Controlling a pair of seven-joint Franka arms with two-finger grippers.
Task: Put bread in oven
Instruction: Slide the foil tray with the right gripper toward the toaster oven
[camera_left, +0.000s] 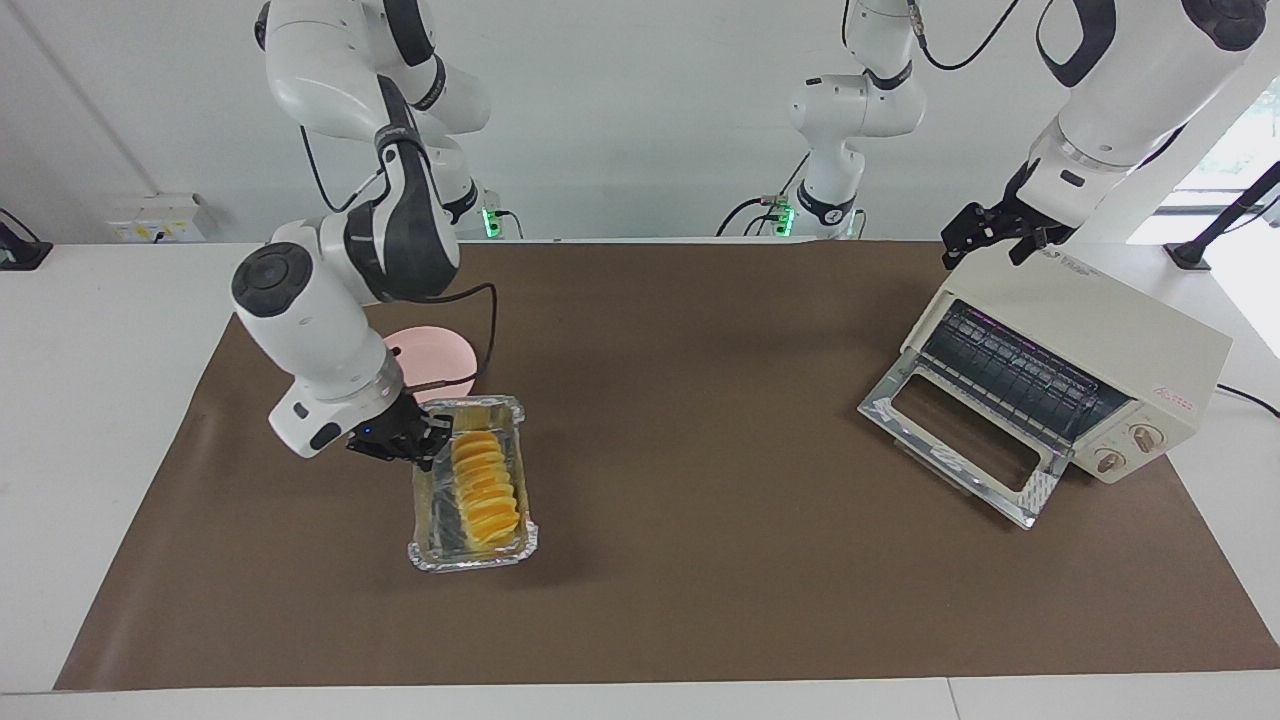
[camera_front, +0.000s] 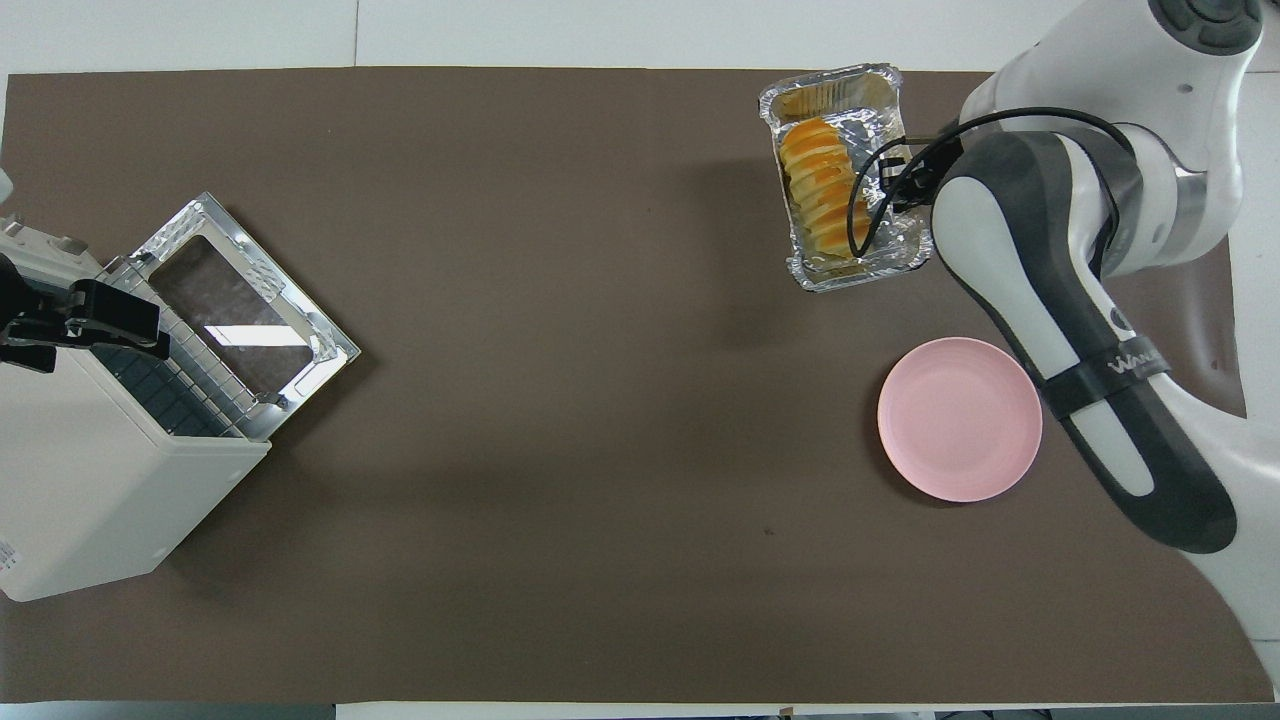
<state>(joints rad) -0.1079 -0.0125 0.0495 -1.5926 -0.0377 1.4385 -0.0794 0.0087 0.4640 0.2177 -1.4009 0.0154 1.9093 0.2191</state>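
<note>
Transport step: right claw (camera_left: 432, 440) clenched on foil tray (camera_left: 430, 550) rim, bread (camera_left: 483, 489) inside, lower left of frame; left claw (camera_left: 985, 238) released over oven (camera_left: 1120, 340) top, waiting; next: carry tray to open door (camera_left: 960, 440), 1 level slide in.

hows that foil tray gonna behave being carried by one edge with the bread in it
The foil tray looks thin and crinkled, so it probably flexes or sags. Gripped at one rim by the right end effector, it may tilt, and the bread could slide.
</note>
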